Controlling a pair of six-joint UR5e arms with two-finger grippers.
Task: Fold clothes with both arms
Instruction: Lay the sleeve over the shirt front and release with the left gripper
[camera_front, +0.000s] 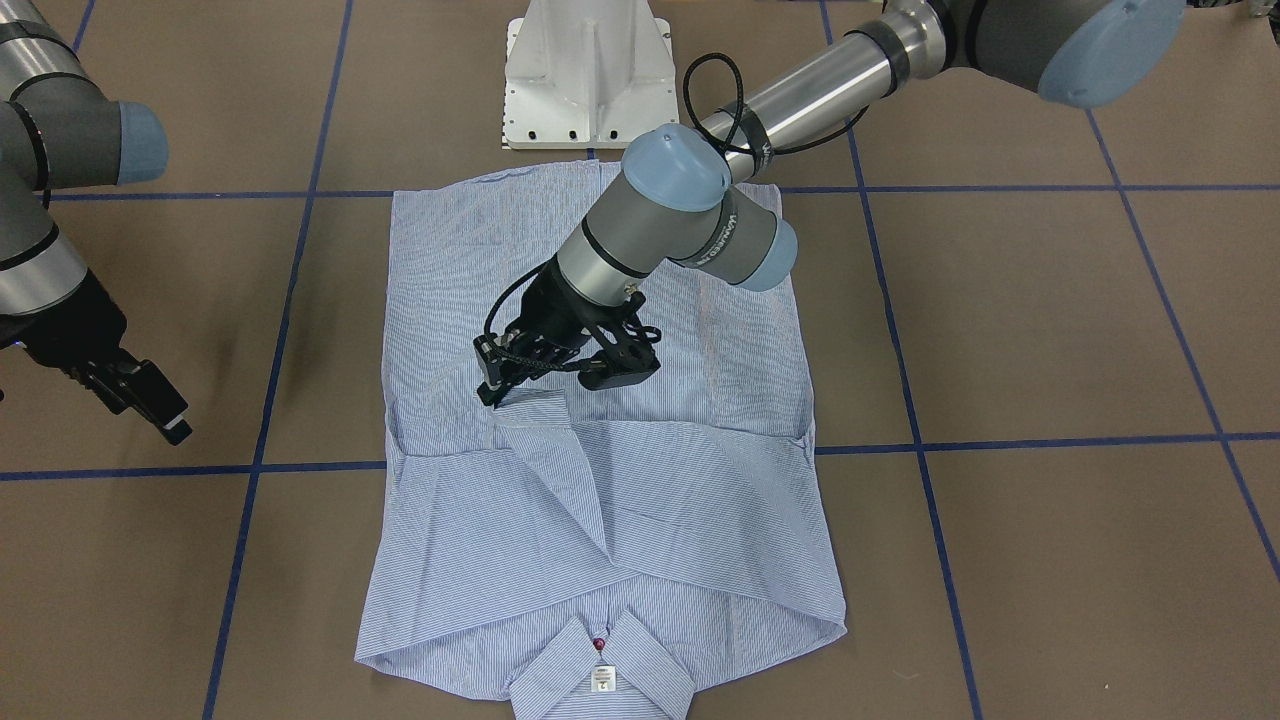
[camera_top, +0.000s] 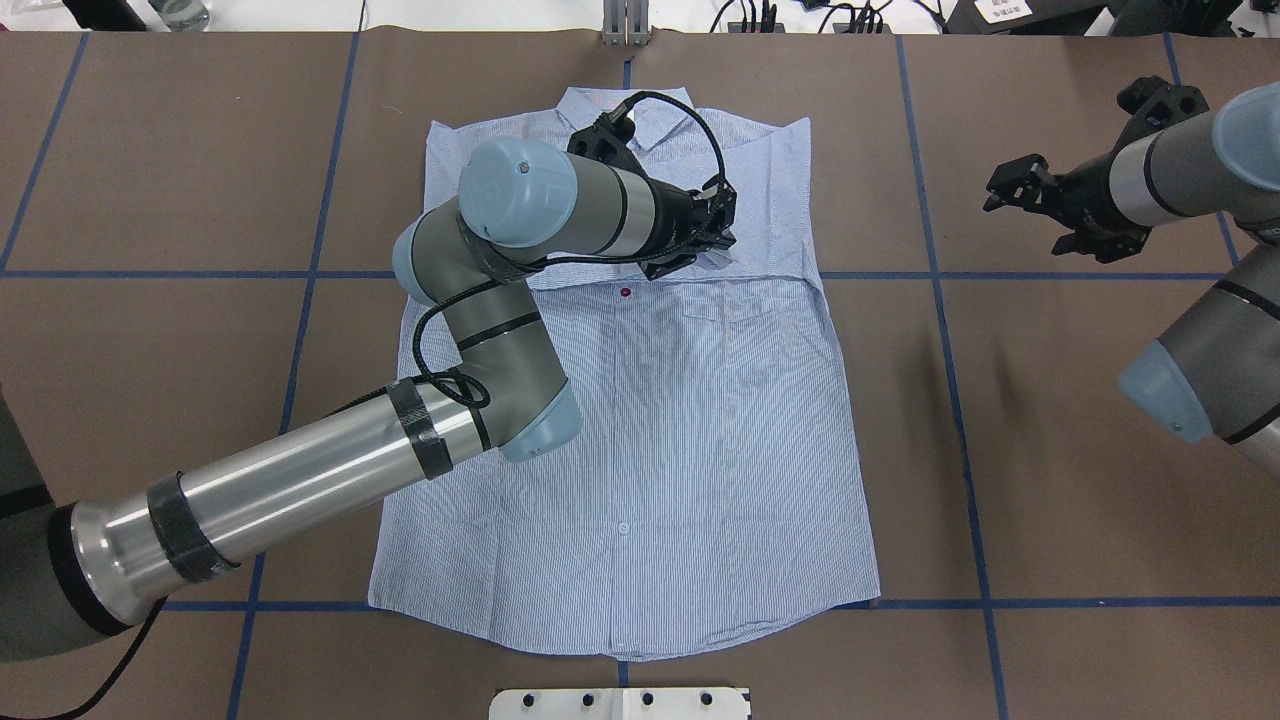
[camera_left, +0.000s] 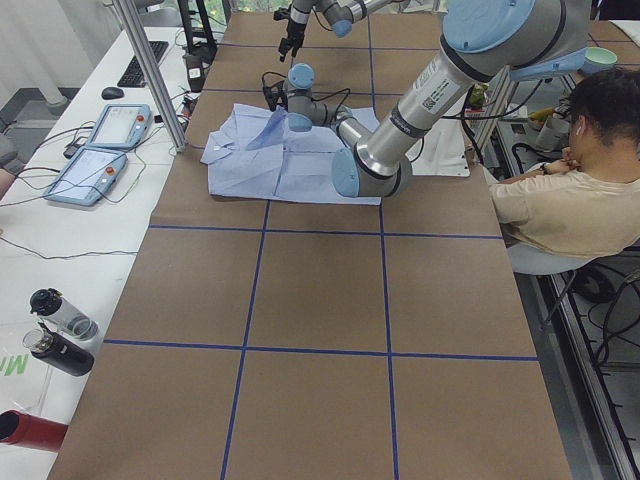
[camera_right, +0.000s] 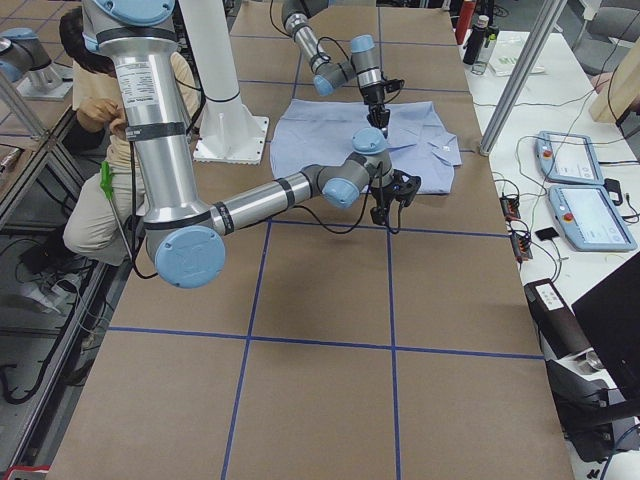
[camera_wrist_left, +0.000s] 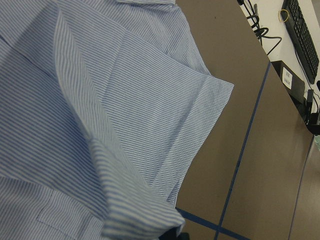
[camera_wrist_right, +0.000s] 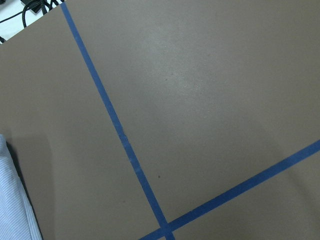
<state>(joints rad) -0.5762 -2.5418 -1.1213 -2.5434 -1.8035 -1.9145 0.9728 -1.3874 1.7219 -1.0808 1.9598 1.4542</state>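
Blue-striped shirt (camera_front: 690, 500) in left end effector (camera_front: 497, 396)

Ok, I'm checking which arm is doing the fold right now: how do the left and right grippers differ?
The left gripper is over the shirt; the right gripper hangs over bare table beside it. The left's jaws pinch a sleeve cuff, held up off the shirt; the right's look open and hold nothing. Both are black two-finger grippers.
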